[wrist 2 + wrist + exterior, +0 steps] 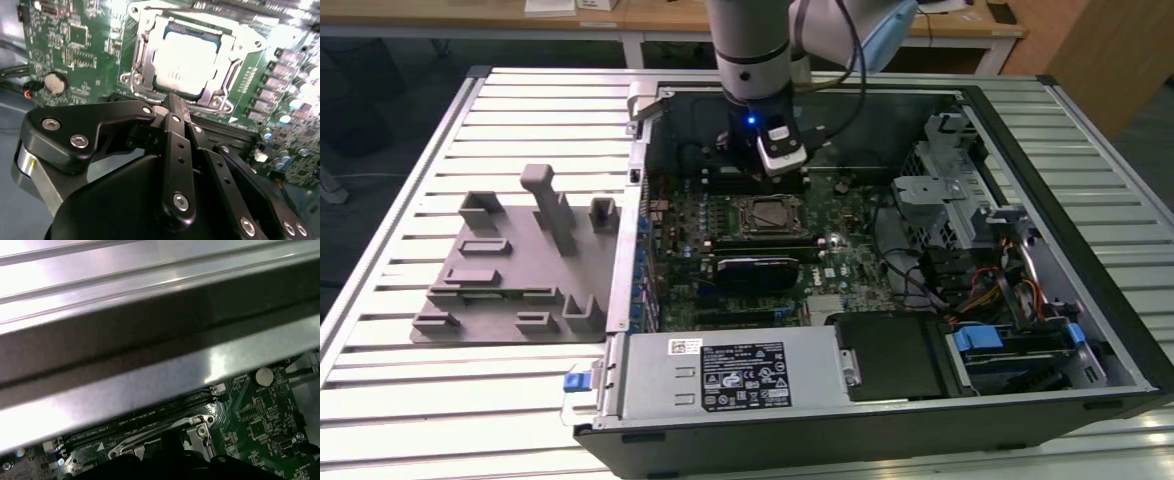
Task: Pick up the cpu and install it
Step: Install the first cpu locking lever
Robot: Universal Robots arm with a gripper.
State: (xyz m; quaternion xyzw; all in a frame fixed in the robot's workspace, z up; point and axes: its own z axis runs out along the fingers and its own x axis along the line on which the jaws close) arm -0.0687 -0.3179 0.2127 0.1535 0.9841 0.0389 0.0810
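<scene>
Second wrist view shows the small square silver-topped cpu (186,62) already seated in its metal socket frame (142,55); the black claw (167,107), fingers pressed together, hovers nearby holding nothing.

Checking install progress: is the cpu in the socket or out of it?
In. The second wrist view shows the cpu lying flat inside the socket frame on the motherboard, with the gripper just beside it.
</scene>
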